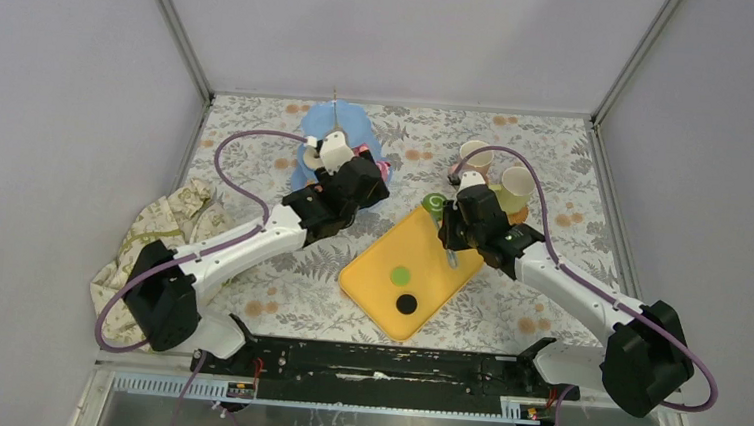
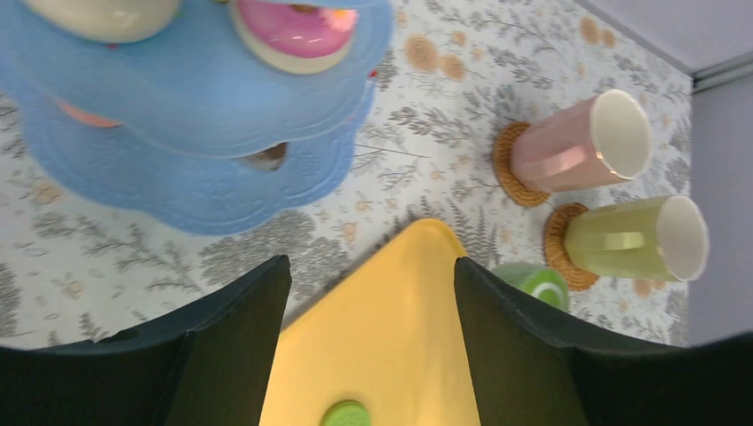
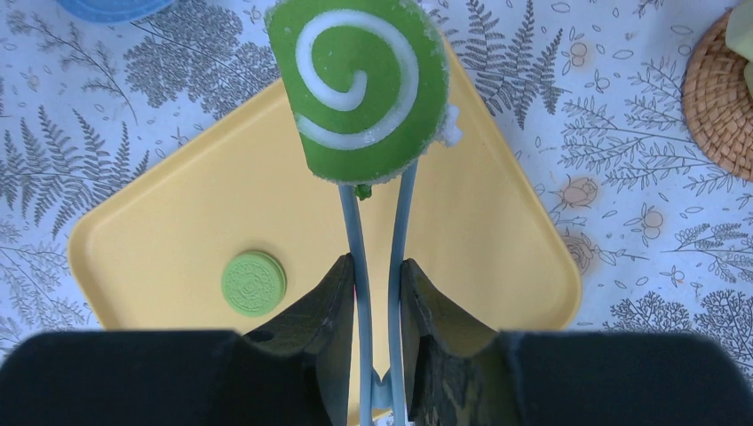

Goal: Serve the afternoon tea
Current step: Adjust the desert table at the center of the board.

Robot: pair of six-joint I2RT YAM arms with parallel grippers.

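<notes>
My right gripper (image 3: pixel 377 271) is shut on a pair of light-blue tongs (image 3: pixel 398 222). The tongs pinch a green swirl roll pastry (image 3: pixel 360 84) above the far corner of the yellow tray (image 3: pixel 178 231). A green cookie (image 3: pixel 253 282) and a black cookie (image 1: pixel 406 302) lie on the tray. My left gripper (image 2: pixel 373 266) is open and holds nothing; it hangs beside the light-blue three-tier stand (image 2: pixel 204 106), which carries a pink pastry (image 2: pixel 289 27). The pink mug (image 2: pixel 577 142) and the pale green mug (image 2: pixel 635 238) stand on woven coasters at the back right.
A beige cloth with green print (image 1: pixel 167 223) lies crumpled at the table's left edge, by the left arm. The fern-print tablecloth (image 1: pixel 558 146) covers the table. Grey walls close in the back and both sides.
</notes>
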